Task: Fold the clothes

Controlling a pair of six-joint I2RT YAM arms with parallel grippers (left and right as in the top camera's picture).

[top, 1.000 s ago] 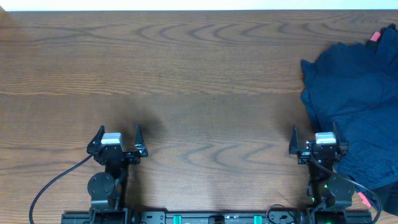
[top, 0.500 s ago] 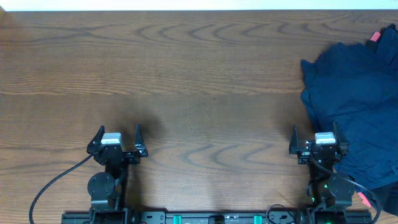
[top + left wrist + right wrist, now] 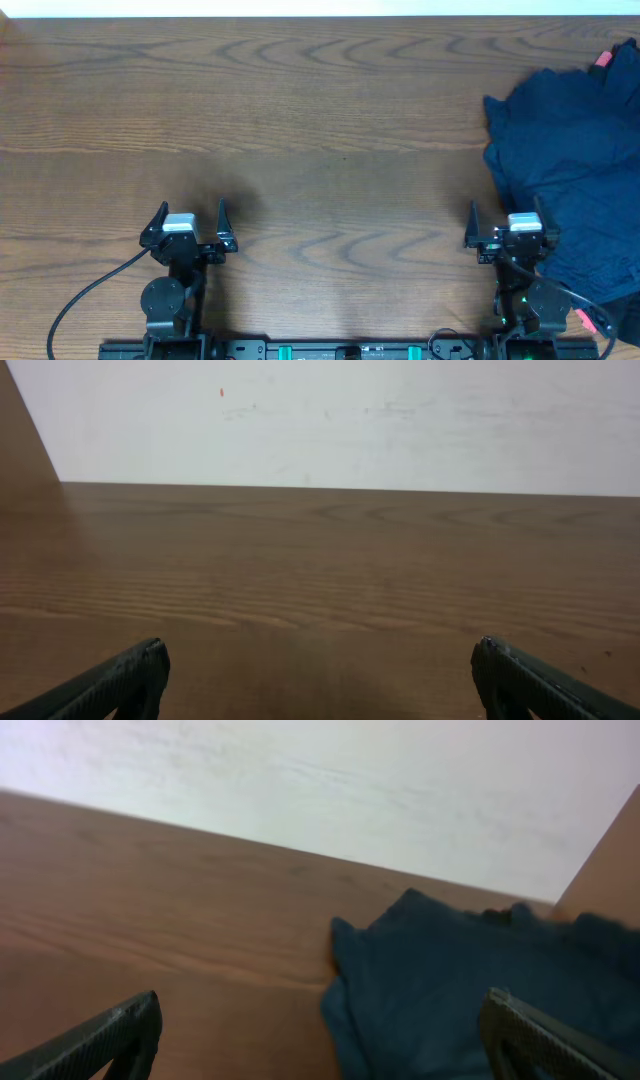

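Two grippers are standing wide open and one navy heap is lying at the right end of the table.

The left gripper [image 3: 191, 209] and the right gripper [image 3: 506, 208] are both gaping to their full width and holding nothing, each hovering well above the near edge of the wooden table [image 3: 320, 130]. The clothes [image 3: 570, 160] are showing as a single dark navy pile, soft and heavily creased; how many garments are making it up cannot be told. The pile is spreading from the far right corner down the right side, its lower edge running just beside the right gripper and well apart from the left one. Two small red-pink bits are peeking out: one [image 3: 601, 58] at the pile's far edge, another [image 3: 585, 318] near the right arm's base. A black cable [image 3: 85, 295] is looping from the left arm.
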